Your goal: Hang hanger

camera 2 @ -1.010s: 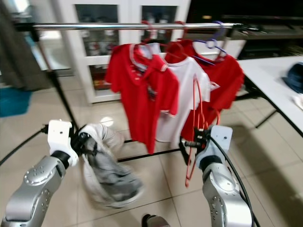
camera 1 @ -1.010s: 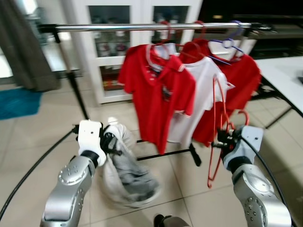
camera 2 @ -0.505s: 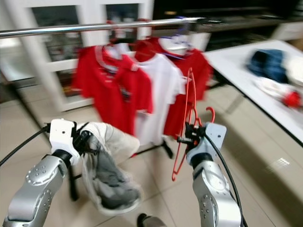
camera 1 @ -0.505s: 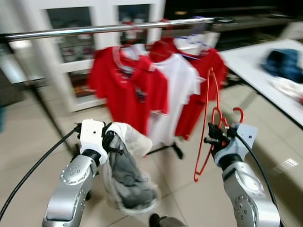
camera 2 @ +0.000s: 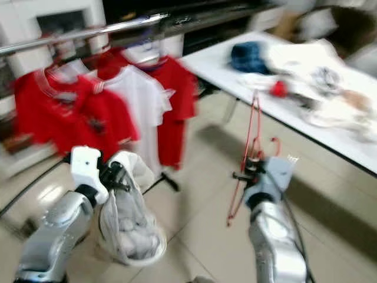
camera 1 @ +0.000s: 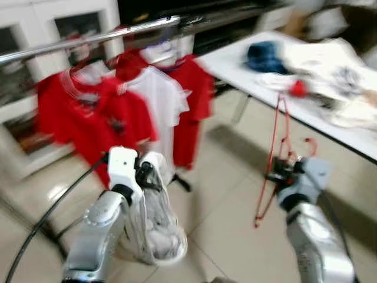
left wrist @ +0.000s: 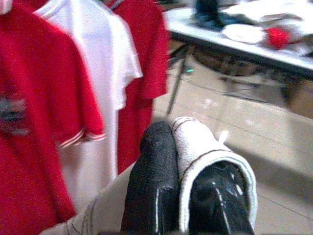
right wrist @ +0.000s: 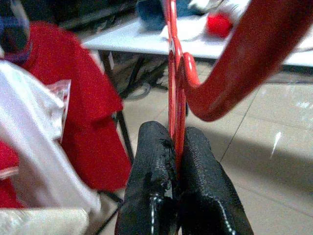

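The right end effector (camera 1: pixel 287 174) pinches a red hanger (camera 1: pixel 272 158) upright, well apart from the rail (camera 1: pixel 88 40). Thin, stiff, light wire, probably slippery; grip near the hook. The left end effector (camera 1: pixel 143 174) clamps a white cloth bag (camera 1: pixel 154 227).

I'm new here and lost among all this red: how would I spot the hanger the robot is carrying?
Start at the white table on the right. Just before it, the right claw pinches a thin red hanger: bare, unlike the hangers on the rail.
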{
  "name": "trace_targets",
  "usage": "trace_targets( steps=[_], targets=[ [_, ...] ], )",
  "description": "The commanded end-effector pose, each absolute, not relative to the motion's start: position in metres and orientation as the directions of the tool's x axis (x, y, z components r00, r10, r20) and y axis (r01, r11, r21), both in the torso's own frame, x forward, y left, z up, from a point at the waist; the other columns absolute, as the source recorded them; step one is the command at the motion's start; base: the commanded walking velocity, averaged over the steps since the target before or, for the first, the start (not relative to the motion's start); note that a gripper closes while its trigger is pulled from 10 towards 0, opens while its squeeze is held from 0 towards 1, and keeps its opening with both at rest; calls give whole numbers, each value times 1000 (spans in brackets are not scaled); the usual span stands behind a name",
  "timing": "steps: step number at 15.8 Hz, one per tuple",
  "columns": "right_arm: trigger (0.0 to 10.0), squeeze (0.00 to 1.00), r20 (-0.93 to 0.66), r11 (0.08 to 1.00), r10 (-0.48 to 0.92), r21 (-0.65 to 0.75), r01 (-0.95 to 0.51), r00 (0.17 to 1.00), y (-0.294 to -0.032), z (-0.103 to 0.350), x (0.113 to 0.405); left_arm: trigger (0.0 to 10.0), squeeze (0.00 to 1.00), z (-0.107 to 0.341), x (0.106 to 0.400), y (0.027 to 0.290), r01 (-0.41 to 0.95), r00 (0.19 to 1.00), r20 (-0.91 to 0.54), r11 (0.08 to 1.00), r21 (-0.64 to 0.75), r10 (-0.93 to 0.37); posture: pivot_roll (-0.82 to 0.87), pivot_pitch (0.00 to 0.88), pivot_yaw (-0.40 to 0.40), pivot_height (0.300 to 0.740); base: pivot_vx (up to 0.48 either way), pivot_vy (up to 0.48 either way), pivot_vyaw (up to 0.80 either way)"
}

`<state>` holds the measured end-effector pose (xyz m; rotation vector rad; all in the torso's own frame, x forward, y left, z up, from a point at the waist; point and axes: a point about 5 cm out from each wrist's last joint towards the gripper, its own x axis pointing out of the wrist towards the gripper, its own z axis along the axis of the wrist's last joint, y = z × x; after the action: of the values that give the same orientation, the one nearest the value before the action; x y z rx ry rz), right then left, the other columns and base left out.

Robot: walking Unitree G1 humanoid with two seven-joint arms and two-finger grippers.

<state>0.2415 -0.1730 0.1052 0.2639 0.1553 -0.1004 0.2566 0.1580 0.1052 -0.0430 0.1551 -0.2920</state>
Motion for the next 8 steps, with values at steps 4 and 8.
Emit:
trace_targets(
  steps=[4, 8],
  targets=[
    [10000, 0, -200, 980, -6, 196, 46, 980, -175, 106, 251, 10000, 0, 111, 268, 156, 319, 939, -126, 947, -42, -322, -64, 0, -1, 740, 0, 0, -794],
    [10000, 0, -273, 996, -9, 84, 33, 962, -172, 96, 254, 10000, 0, 112, 277, 156, 306, 942, -146, 952, 7, -301, -50, 0, -3, 740, 0, -238, -184]
  ],
)
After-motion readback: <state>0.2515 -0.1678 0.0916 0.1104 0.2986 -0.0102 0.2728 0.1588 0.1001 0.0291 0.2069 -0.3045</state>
